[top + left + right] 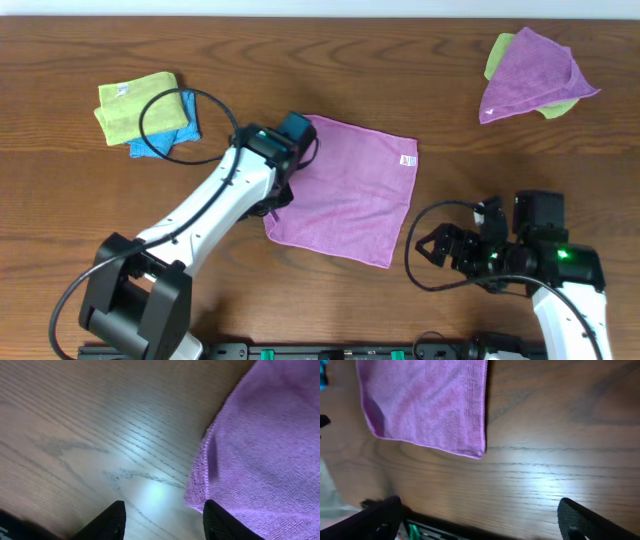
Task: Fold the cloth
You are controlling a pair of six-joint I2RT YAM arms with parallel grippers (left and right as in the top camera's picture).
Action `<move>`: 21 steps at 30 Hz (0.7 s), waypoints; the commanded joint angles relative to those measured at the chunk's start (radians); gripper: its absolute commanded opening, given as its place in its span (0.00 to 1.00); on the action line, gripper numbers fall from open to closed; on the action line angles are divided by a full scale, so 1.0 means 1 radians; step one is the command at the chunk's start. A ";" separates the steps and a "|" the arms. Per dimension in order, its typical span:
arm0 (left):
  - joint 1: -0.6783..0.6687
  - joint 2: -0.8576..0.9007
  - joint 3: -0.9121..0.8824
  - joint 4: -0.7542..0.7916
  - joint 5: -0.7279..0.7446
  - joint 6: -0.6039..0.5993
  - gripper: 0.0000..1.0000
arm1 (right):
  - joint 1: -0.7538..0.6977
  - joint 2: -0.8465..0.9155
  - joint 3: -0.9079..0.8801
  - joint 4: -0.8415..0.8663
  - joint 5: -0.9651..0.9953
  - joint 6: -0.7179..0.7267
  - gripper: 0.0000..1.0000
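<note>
Cloth: pinkish-purple, spread flat in a single layer at mid-table, set at a slight angle to the table edge; white tag at its far right corner. Left gripper sits over the cloth's left corner. In the left wrist view its fingers are parted, with bare wood and the cloth's rounded edge ahead of them and nothing pinched between. Right gripper is low over the wood just beside the cloth's near right corner, apart from it, jaws spread wide and empty. The right wrist view shows that corner lying flat on the wood ahead of the gripper. Far left: a folded yellow-green towel stacked partly over a blue towel. Far right: a violet towel draped loosely over a second yellow-green towel, both well apart from the cloth.
</note>
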 commanded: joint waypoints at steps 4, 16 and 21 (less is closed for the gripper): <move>0.116 0.002 -0.015 0.006 0.153 0.039 0.52 | -0.006 -0.016 -0.147 0.146 -0.158 0.159 0.99; 0.294 0.001 -0.205 0.142 0.549 0.169 0.50 | -0.005 -0.113 -0.306 0.309 -0.190 0.285 0.99; 0.294 0.001 -0.259 0.190 0.590 0.187 0.52 | 0.038 -0.115 -0.352 0.392 -0.174 0.364 0.99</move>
